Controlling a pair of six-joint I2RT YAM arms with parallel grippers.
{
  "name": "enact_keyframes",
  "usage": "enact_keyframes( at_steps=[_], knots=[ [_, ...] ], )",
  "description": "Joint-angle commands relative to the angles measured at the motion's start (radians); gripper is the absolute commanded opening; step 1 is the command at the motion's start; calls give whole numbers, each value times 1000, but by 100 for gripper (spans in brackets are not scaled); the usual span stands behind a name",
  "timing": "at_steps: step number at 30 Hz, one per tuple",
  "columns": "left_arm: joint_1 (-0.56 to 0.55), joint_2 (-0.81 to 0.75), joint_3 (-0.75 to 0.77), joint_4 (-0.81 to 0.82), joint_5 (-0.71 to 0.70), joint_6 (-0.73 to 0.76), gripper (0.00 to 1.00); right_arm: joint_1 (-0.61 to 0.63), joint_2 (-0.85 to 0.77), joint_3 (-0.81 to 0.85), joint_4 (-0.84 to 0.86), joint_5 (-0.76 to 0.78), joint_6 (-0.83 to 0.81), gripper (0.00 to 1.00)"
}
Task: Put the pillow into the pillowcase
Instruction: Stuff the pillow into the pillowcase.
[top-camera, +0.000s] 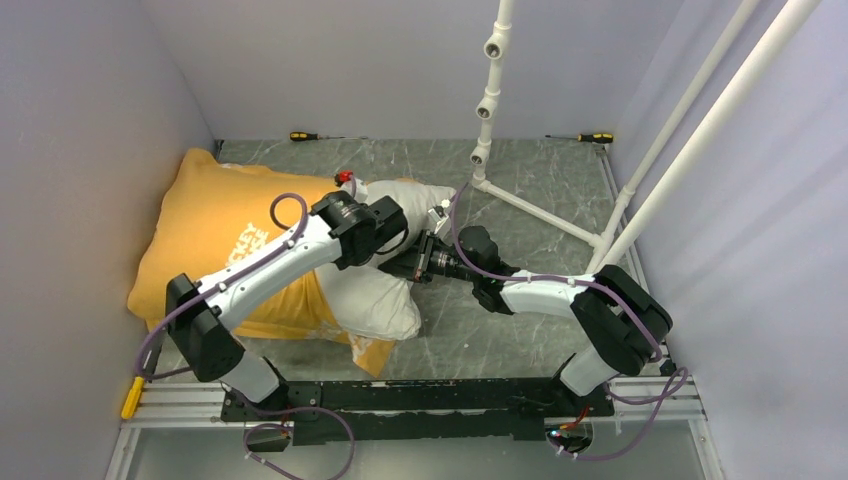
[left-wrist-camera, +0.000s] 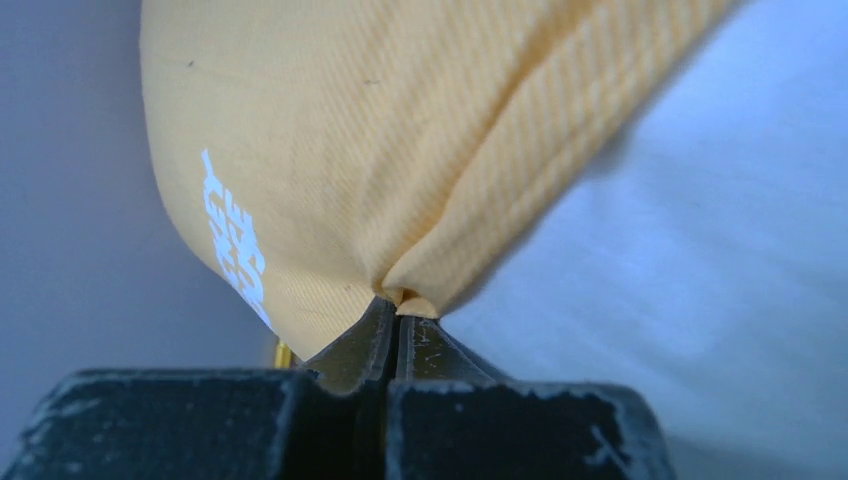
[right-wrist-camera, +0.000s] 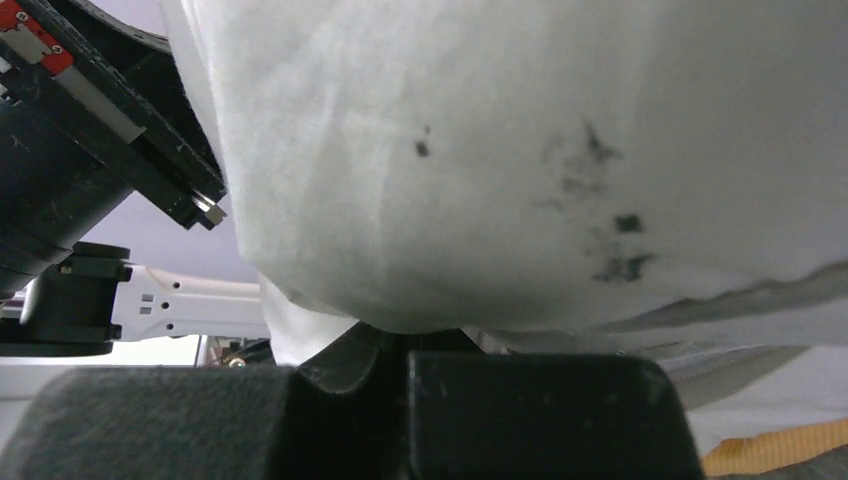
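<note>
Top external view: pillowcase (top-camera: 205, 225) is lying at the left of the bench (top-camera: 540, 190), against the wall (top-camera: 90, 150), with the pillow (top-camera: 375, 300) protruding from its right-hand opening. Left wrist view: left end effector (left-wrist-camera: 398, 305) is clenching a fold of the pillowcase edge beside the pillow. Right wrist view: right end effector (right-wrist-camera: 400, 340) is pinching white pillow fabric.

grey marbled table (top-camera: 500, 335), pale lilac walls (top-camera: 330, 60)
</note>
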Motion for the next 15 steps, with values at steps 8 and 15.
enact_keyframes(
  at_steps=[8,15],
  knots=[
    [-91,-180,132,514,646,342,0,17,-25,60,120,-26,-5,0],
    [-103,-227,193,672,1070,329,0,14,-66,61,289,-20,23,0]
  ],
)
